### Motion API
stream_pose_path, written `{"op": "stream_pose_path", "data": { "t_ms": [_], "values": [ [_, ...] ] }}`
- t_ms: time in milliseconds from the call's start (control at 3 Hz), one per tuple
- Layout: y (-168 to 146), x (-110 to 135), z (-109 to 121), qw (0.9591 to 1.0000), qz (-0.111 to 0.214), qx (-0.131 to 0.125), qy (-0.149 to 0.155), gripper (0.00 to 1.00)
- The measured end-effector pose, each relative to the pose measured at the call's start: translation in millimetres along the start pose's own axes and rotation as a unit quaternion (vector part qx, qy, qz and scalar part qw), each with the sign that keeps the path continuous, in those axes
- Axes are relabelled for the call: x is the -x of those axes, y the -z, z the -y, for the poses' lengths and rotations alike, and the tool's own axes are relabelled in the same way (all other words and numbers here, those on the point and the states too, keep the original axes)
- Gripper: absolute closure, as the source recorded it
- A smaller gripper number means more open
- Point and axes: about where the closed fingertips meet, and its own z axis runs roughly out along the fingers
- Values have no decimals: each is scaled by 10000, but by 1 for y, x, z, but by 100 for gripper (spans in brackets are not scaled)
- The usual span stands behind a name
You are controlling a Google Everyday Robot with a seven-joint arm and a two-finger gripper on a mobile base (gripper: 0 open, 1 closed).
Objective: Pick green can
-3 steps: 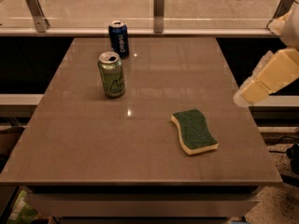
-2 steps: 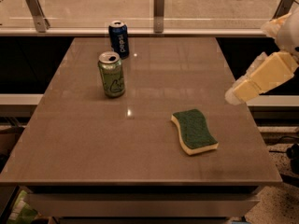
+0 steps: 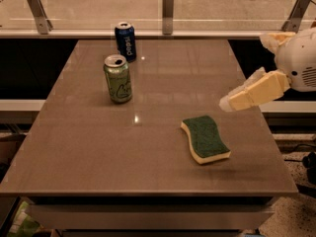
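We see a broad brown table [image 3: 148,152] filling most of the camera view, its surface smooth and faintly reflective. From the right edge the robot's white arm [image 3: 301,63] reaches in, and its cream-coloured gripper [image 3: 232,101] hangs in the air over the table's right side, above and just right of the sponge, holding nothing. It is spread open. The yellow sponge [image 3: 206,138] lies flat, green face up, on the right half of the table. The green can [image 3: 118,79] stands upright on the left half, well apart from the gripper. Behind it, near the far edge, stands a dark blue can [image 3: 125,41], also upright, apart from the green one.
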Motion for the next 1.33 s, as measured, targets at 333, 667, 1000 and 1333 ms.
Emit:
{"op": "stream_pose_path", "data": {
  "t_ms": [333,667,1000,1333],
  "values": [
    [-25,9,-9,9975,699,-12,-100,0],
    [-31,13,-10,9970,759,-32,-113,0],
    [-43,17,-14,9958,897,99,-154,0],
    [-65,18,-31,9939,1027,357,-183,0]
  ]
}}
